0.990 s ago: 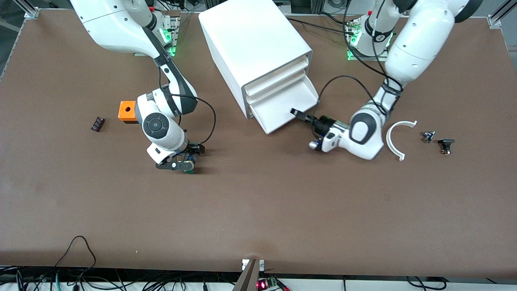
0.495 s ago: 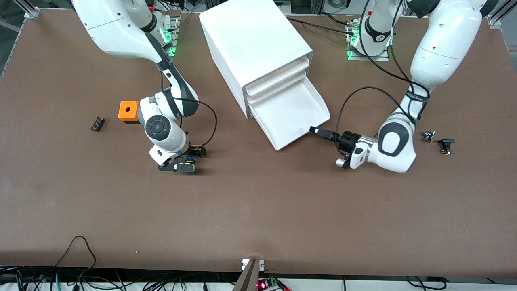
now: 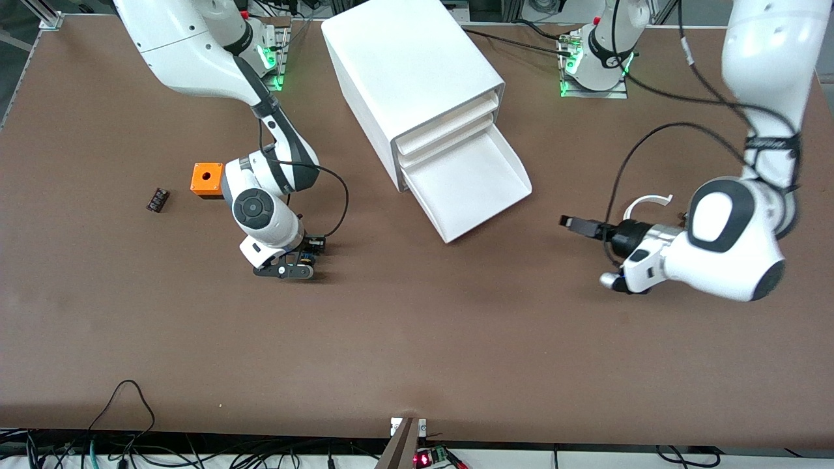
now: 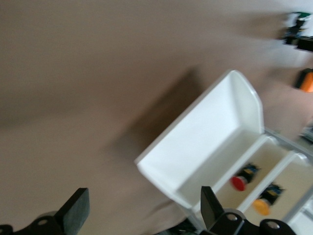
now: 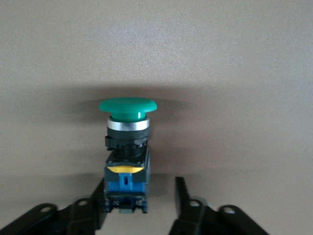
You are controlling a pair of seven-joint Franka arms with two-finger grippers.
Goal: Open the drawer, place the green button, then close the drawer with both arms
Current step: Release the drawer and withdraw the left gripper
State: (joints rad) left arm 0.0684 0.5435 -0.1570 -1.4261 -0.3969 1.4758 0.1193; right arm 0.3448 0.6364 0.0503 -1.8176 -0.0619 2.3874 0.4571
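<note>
While the table (image 3: 417,339) carries several loose parts, the first at the right arm's end is a small dark ribbed block (image 3: 157,199), and beside it, toward the cabinet, stands an orange cube (image 3: 206,180). Nearer to the front camera than the cube, the right gripper (image 3: 285,268) is down at the table surface. In the right wrist view its fingers (image 5: 182,198) stand on both sides of the button (image 5: 127,147), which lies on the table with the green cap pointing away from the gripper. One finger is against the blue body and the other shows a small gap, so the jaws are partly closed around it and do not yet clamp it.

Next comes the large white cabinet (image 3: 410,71). Its bottom drawer (image 3: 469,189) is pulled well out and its tray holds nothing. The left wrist view shows a red-capped button (image 4: 239,182) and an orange-capped button (image 4: 261,205) in the upper drawers.

The left gripper (image 3: 565,222) is over bare table between the drawer and a white arc (image 3: 655,198), apart from the drawer front. Its jaws are spread wide and nothing is between them.
</note>
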